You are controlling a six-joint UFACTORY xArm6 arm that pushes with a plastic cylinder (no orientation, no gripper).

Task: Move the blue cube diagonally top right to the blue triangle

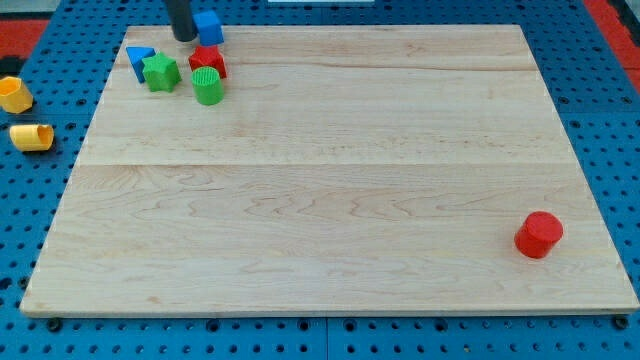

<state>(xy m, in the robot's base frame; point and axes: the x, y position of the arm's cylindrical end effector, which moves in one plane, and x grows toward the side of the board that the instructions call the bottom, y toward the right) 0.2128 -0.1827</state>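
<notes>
The blue cube [209, 26] sits at the top edge of the wooden board [330, 180], near the view's top left. My tip [184, 38] is the end of the dark rod, just left of the cube and touching or nearly touching it. The blue triangle [139, 60] lies lower left of the tip, against the green star-shaped block [160, 72]. The cube is up and to the right of the triangle, with the rod between them.
A red block [208, 59] and a green cylinder [207, 86] sit just below the cube. A red cylinder [539, 235] stands at the lower right. Two yellow pieces [14, 94] [31, 136] lie off the board at left on the blue pegboard.
</notes>
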